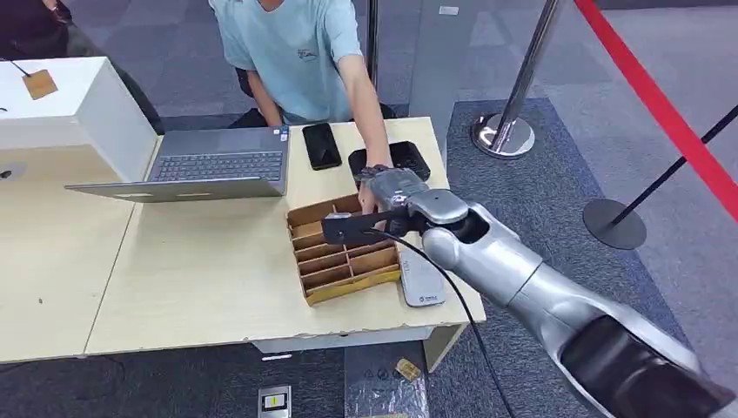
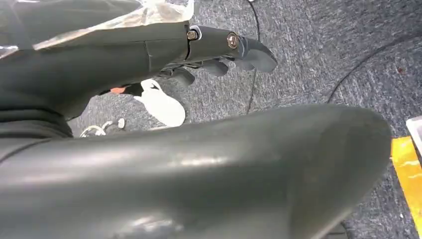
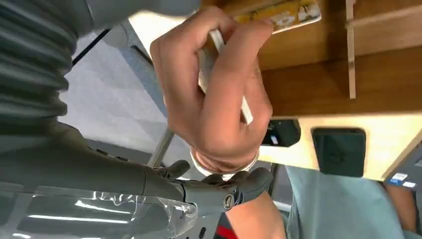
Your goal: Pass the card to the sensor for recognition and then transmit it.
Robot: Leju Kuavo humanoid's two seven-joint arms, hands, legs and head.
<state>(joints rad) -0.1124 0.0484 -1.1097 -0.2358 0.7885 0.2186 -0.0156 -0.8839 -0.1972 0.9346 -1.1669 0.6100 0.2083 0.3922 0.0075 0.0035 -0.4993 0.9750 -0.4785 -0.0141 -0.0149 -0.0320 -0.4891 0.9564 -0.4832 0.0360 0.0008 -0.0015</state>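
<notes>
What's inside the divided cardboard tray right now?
The tray shows bare slots at its near end. Over its far end a person's hand holds a white card. The right hand covers that corner, so what lies beneath is hidden.

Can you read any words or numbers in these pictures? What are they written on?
No text can be read for sure.
Shirt: small chest print, too blurred.
Laptop: blue corner sticker, too small.
Grey device beside the tray: small blue mark, too small.
Floor label: blurred.
Yellow card in the tray: white marks, blurred.
Card in the person's hand: edge-on, nothing shows.
</notes>
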